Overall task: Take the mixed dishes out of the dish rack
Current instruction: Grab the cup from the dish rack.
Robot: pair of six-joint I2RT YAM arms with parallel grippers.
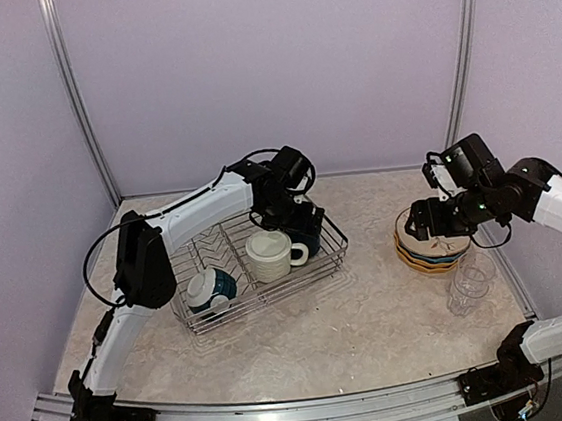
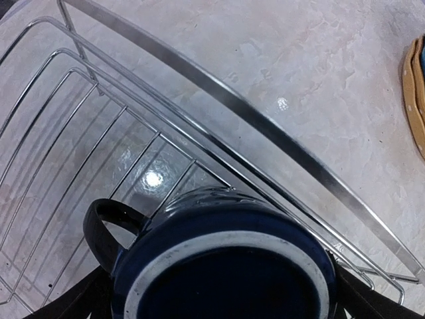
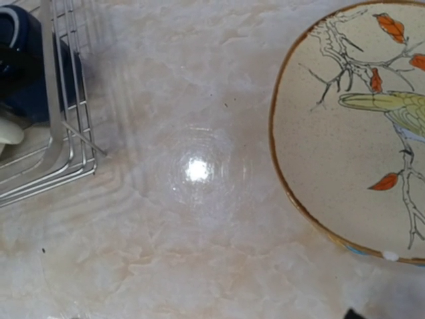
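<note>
Our left pincer (image 1: pixel 300 220) stands spread around the navy mug (image 2: pixel 226 266) inside the dish rack (image 2: pixel 265 126). Our right pincer (image 1: pixel 425 220) hangs above the cream bird-pattern plate (image 3: pixel 345 133); its jaws are open.

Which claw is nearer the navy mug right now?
Left. The left claw sits right over the navy mug in the dish rack; the right claw hangs far off, by the plate stack.

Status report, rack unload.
Left gripper open, astride the navy ceramic mug in the silver wire dish rack. Right gripper by the cream bird-pattern plate, jaws open. Cream mug close beside it; teal-and-white mug also racked.
</note>
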